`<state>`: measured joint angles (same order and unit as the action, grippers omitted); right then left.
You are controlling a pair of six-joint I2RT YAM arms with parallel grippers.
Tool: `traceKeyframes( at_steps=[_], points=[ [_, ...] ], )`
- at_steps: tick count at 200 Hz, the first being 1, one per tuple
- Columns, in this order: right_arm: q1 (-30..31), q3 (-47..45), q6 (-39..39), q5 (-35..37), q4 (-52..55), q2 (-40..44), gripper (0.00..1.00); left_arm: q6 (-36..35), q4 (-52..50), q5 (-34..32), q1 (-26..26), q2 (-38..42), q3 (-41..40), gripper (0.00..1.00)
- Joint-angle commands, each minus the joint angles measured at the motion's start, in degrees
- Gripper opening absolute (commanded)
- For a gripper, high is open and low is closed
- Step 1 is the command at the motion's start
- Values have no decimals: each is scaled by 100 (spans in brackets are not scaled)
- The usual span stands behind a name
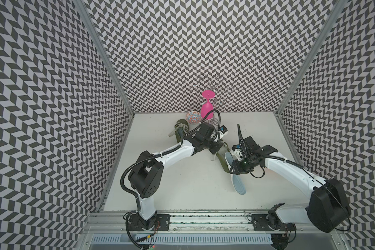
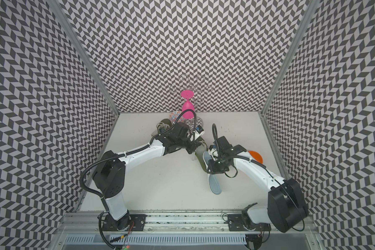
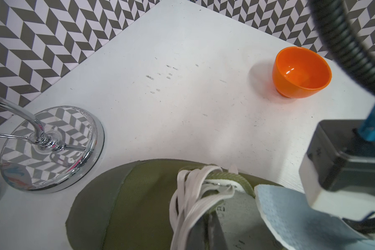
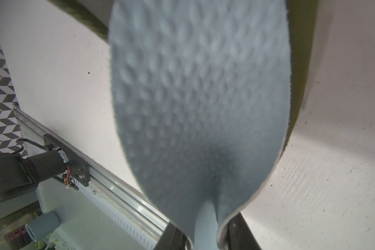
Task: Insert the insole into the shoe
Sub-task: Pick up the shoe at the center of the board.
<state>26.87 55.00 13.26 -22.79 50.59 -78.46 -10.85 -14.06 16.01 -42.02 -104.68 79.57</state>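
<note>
At the middle of the table point(image 1: 182, 184), the left tool point(image 3: 212, 231) is closed tight at the laces of the olive shoe point(image 3: 128, 205) while the right tool point(image 4: 204, 238) grips the pale blue insole point(image 1: 239, 186), one end over the shoe's opening, the other toward the front edge

We are seeing the white-laced olive green shoe point(image 3: 128, 205) lying just toward 3 o'clock of the surface's point(image 1: 171, 184) centre, toe pointing at 12 o'clock. The pale blue dimpled insole point(image 1: 239, 186) is bending, tip over the shoe's opening, heel trailing toward 5 o'clock.
</note>
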Motion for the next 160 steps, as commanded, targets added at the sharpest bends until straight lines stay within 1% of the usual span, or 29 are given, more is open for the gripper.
traceKeyframes(
  at_steps=[1,42,104,136,160],
  points=[
    [100,189,73,-147,-159,-156,30,-200,553,207,-83,237,-49,0],
    [130,480,92,-15,45,-136,30,-425,451,-55,-103,199,-90,0],
    [284,304,172,-190,65,24,30,-548,366,-72,27,104,-34,0],
    [329,88,138,-385,32,256,30,-624,271,189,134,112,-17,0],
    [321,-16,116,-476,-143,288,31,-618,114,681,134,189,33,0]
  ],
)
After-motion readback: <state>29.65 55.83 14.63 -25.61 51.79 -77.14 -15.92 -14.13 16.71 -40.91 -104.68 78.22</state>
